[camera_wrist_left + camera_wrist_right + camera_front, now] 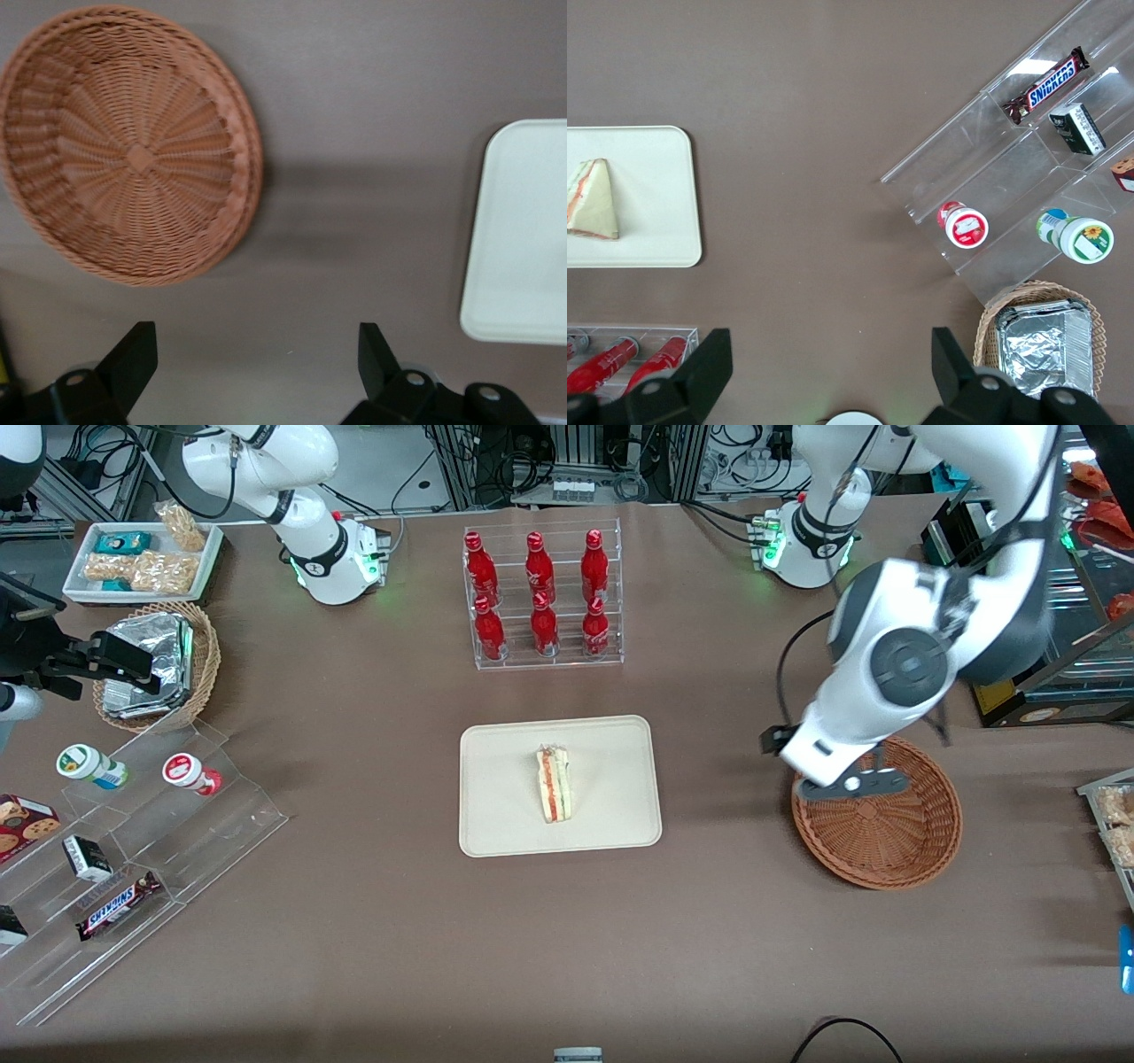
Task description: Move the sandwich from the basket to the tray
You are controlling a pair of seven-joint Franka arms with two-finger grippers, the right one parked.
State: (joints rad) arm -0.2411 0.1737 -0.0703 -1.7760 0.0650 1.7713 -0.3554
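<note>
The sandwich (555, 784), a pale wedge with red and green layers, lies on the cream tray (496, 815) at the middle of the table; it also shows as the sandwich (591, 200) on the tray (656, 195). The reddish-brown wicker basket (886, 833) stands toward the working arm's end and holds nothing; the wrist view shows the basket (128, 142) bare inside and a corner of the tray (523, 239). My gripper (850, 784) hangs over the basket's rim on the tray's side. Its black fingers (133, 354) stand wide apart with only brown table between them, so the gripper (257, 359) is open.
A clear rack of red bottles (540, 598) stands farther from the front camera than the tray. Toward the parked arm's end are a tan basket of foil packets (155, 664), a white tub of snacks (142, 558) and a clear stepped shelf (133, 850) with small goods.
</note>
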